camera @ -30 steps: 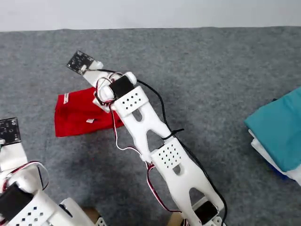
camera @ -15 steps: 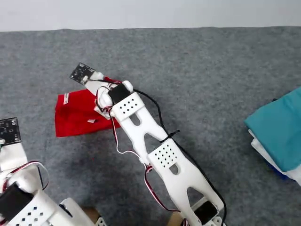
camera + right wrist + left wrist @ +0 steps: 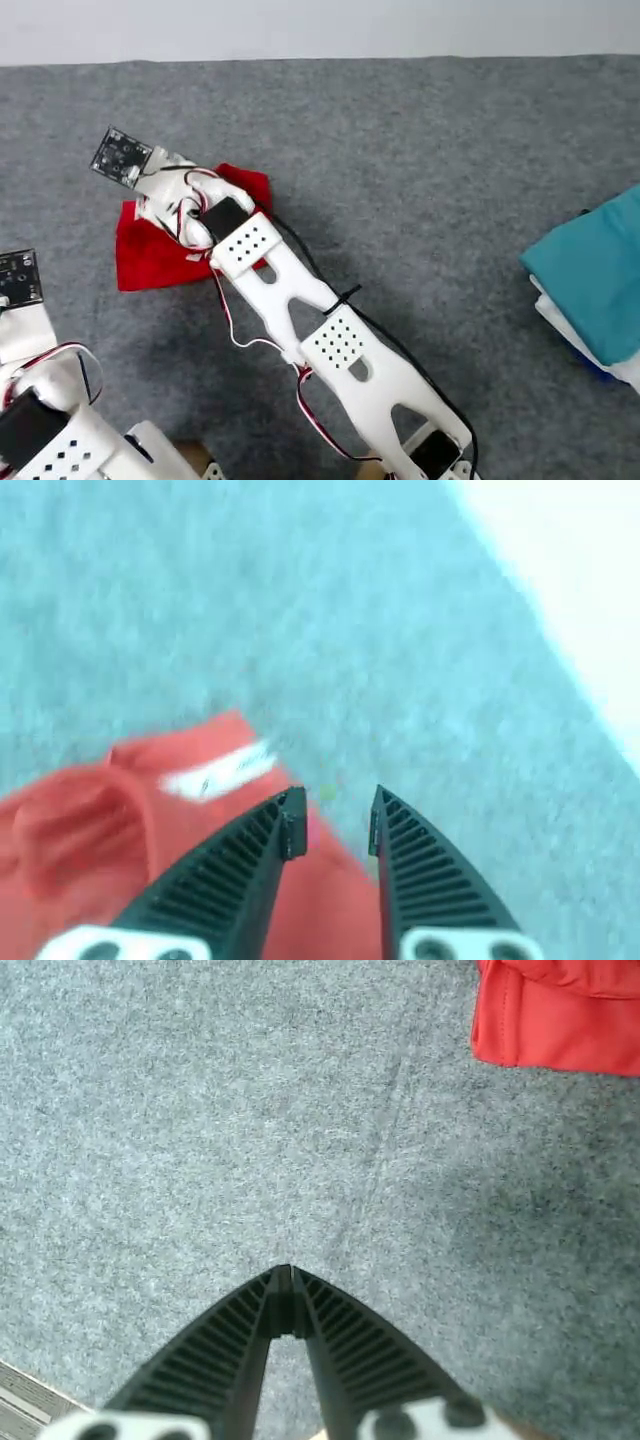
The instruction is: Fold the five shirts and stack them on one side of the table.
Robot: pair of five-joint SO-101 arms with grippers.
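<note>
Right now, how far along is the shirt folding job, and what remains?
Done: the stack, with a teal shirt on top and white fabric beneath; its full count is hidden. In hand: the right gripper hangs open over the red shirt, which lies compact but apart from the stack. The left gripper is shut over bare carpet. Remaining: putting the red shirt onto the stack.

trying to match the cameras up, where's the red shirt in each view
high view: red shirt lies left of centre on the table, partly under the right arm's wrist.
left wrist view: an edge of the red shirt, far ahead of the left gripper.
right wrist view: red shirt just beneath the right gripper, its white label showing.
shared landmark: the grey felt table cover.
</note>
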